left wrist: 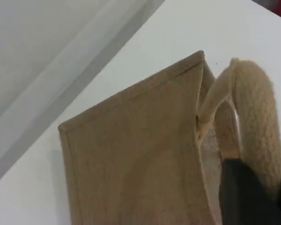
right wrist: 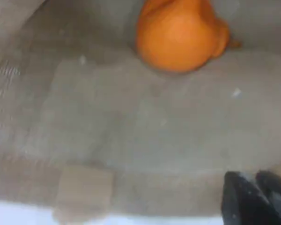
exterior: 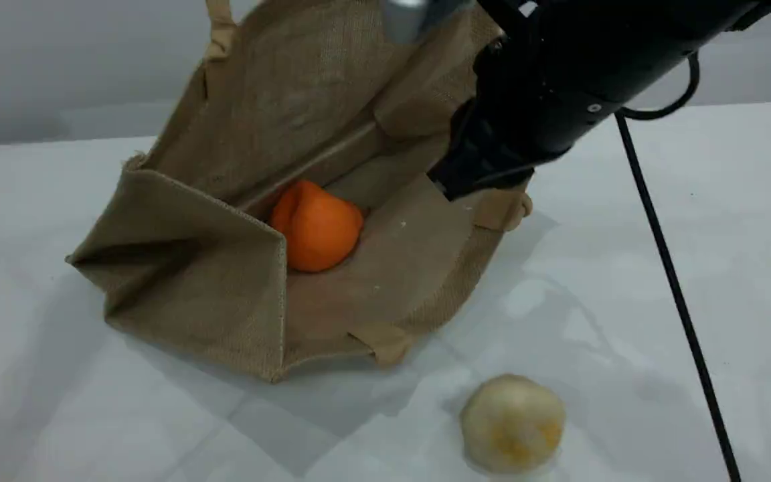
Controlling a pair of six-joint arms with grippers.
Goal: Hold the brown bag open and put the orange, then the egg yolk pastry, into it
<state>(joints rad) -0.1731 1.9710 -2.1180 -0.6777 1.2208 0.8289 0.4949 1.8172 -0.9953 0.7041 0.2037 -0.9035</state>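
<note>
Lying open at centre frame, the brown bag (exterior: 225, 281) is seen with the orange (exterior: 316, 226) inside.
Its beige handle (left wrist: 255, 108) is pinched by the left gripper (left wrist: 246, 197); the right gripper (right wrist: 253, 197), pressed together and empty, is partly cut off. The egg yolk pastry (exterior: 512, 423) rests at lower right on the white table (exterior: 727, 201).

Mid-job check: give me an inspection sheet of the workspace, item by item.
Surface: white table, bare around the items.
Brown bag: lying open, its handle held up.
Orange: inside the bag.
Egg yolk pastry: on the table, outside the bag.
Clutter: nothing seen.
Left gripper: shut on the handle.
Right gripper: shut, empty, over the bag's mouth.
Cables: black cable hanging from the right arm.
Surroundings: plain grey wall.
</note>
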